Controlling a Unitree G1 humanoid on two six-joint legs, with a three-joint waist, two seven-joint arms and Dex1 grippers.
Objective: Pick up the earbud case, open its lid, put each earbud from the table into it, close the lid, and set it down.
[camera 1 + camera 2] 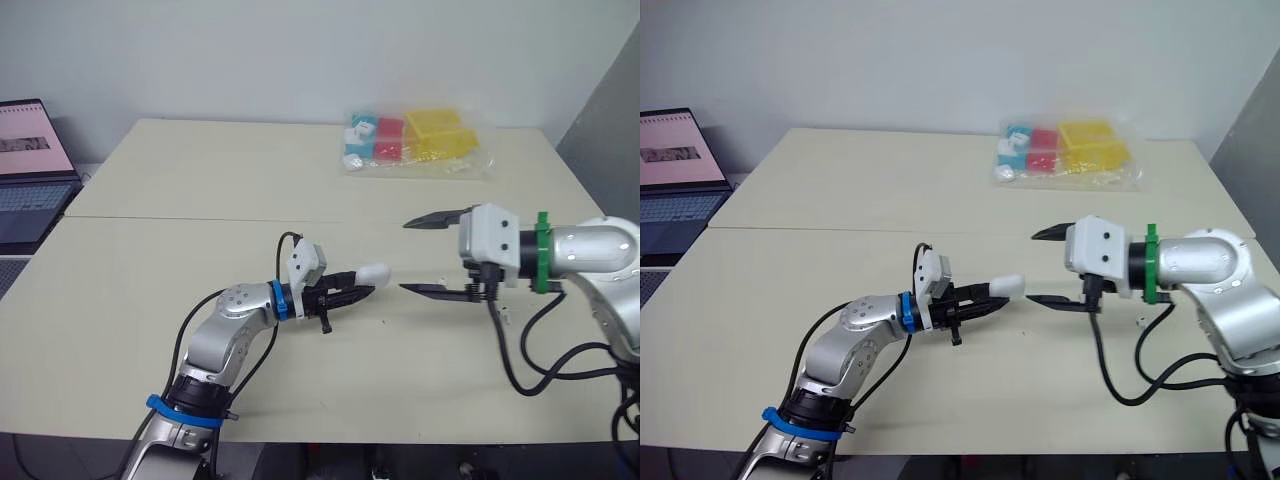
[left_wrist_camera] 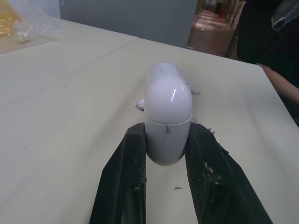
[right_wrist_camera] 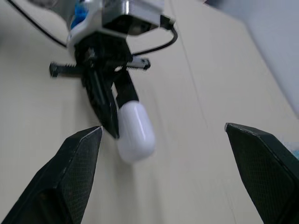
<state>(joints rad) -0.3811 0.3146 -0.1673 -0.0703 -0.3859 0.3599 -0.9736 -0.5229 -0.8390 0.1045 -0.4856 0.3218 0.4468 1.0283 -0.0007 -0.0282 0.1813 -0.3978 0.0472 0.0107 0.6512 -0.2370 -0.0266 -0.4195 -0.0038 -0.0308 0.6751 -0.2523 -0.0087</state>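
Clamping earbud case [image 1: 372, 271] in L tool [image 1: 352, 292], table [image 1: 200, 180] edges far; R tool [image 1: 404, 256] gaping, just beside.

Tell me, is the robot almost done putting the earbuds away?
Not yet, it's near the start. Done: the glossy white oval earbud case is gripped in the left gripper. In hand: the open right gripper faces the case, probably about to open its lid, which looks shut. Left: open it, load the small white pieces on the beige table, likely earbuds, close it, set it down.
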